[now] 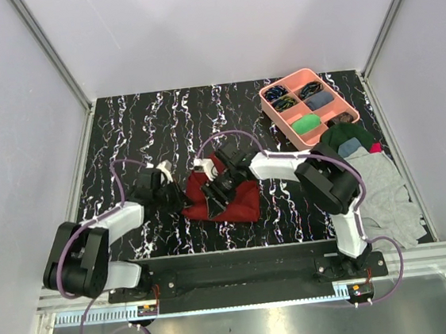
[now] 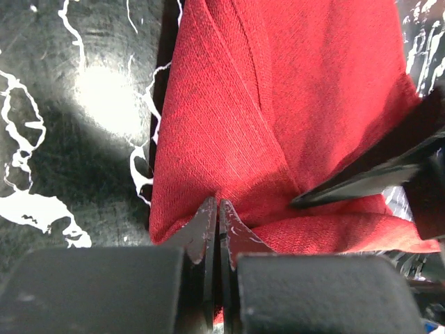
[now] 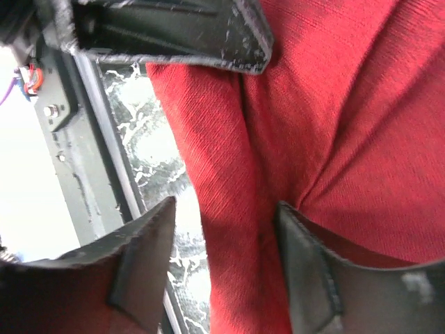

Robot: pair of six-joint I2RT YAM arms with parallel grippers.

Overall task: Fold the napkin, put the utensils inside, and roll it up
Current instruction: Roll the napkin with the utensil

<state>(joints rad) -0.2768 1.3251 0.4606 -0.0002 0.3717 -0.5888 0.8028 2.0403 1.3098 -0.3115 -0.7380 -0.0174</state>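
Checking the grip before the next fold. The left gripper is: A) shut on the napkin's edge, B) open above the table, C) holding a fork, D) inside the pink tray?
A: the left gripper is closed, with the napkin pinched at its edge between the fingertips.

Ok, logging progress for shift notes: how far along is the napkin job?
Done: the napkin lies folded into layers. In hand: the left end effector pinches its edge; the right end effector is open astride a ridge. Left: no utensils show, possibly hidden inside; a tight roll is not yet formed.
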